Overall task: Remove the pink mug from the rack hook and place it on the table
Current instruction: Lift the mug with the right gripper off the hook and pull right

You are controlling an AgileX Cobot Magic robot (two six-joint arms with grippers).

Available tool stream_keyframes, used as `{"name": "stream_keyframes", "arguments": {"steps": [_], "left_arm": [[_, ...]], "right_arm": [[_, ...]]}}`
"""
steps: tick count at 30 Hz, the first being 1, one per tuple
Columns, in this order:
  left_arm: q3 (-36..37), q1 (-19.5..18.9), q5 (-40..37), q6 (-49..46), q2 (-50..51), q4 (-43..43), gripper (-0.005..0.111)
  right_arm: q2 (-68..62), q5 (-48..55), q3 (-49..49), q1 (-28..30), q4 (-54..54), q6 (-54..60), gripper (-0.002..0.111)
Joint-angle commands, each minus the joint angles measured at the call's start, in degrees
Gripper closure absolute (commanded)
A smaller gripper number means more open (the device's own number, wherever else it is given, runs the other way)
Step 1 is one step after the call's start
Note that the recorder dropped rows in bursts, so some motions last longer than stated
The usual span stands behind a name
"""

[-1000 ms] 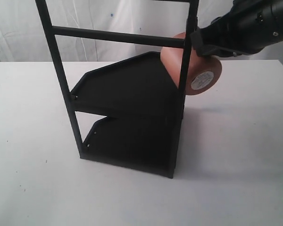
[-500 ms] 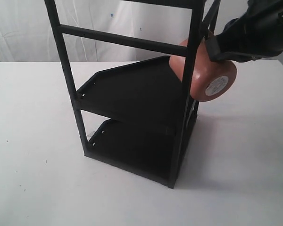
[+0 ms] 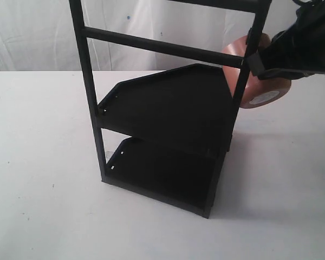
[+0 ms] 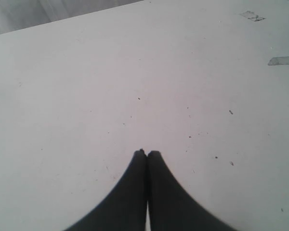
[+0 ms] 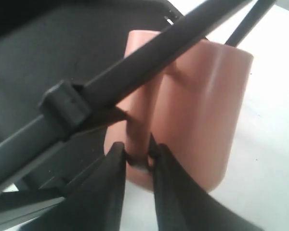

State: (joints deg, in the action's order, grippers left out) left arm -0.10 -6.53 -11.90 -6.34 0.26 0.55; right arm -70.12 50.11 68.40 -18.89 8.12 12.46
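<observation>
While the right claw [image 5: 137,156] is clenching the handle [image 5: 137,127] of the pink mug [image 3: 271,89], tilted beside the rack upright [image 3: 242,86] above the bench [image 3: 38,162], it should be lifting clear of the rack hook before withdrawing; the left claw [image 4: 147,153] is hovering clenched.

The pink mug [image 3: 273,93] is being half covered by an upright of the rack [image 3: 168,108] and by the right claw [image 5: 135,155] gripping it. Between the claw tips, the handle [image 5: 137,122] is being blurred and partly masked. The rack hook is showing just below the soft-focus bar [image 5: 149,62], reaching to the handle.
</observation>
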Motion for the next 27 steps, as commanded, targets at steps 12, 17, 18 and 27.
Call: {"name": "stream_keyframes", "arguments": {"steps": [12,17,18,27], "left_arm": [[0.10,-0.18,-0.14,0.13,-0.26,0.68,0.107],[0.10,-0.18,-0.14,0.13,-0.26,0.68,0.107],[0.10,-0.18,-0.14,0.13,-0.26,0.68,0.107],[0.10,-0.18,-0.14,0.13,-0.26,0.68,0.107]], "right_arm": [[6.66,1.31,0.99,-0.03,-1.48,-0.75,0.108],[6.54,2.46,0.99,-0.03,-2.90,-0.75,0.108],[6.54,2.47,0.99,-0.03,-3.39,-0.75,0.108],[6.54,3.89,0.86,0.08,-22.38,-15.03,0.108]]}}
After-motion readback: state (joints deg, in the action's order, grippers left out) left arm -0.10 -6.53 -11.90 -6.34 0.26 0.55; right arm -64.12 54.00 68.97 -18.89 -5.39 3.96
